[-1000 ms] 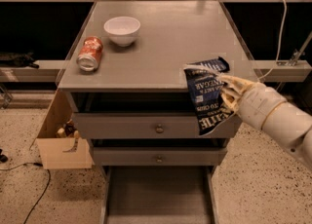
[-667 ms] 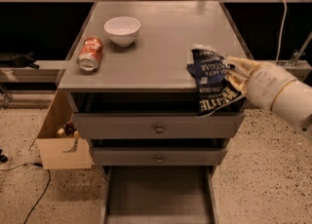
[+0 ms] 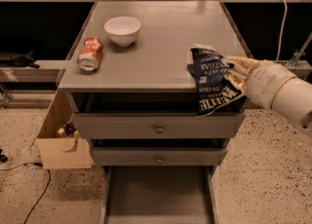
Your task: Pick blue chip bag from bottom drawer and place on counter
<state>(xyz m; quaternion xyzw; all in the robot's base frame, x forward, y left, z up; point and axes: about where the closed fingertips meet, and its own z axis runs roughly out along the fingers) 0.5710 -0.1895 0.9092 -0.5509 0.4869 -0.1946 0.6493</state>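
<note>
The blue chip bag is dark navy with white lettering and hangs over the counter's front right edge, its top above the surface and its lower part in front of the top drawer. My gripper comes in from the right on a white arm and is shut on the bag's right side. The bottom drawer is pulled out below, its grey floor bare.
A white bowl and a tipped orange can lie on the counter's left part. Two closed drawers with round knobs sit below the top. An open cardboard box stands left of the cabinet.
The gripper has lifted the chip bag up a little and slightly right, still over the counter's front right edge.
</note>
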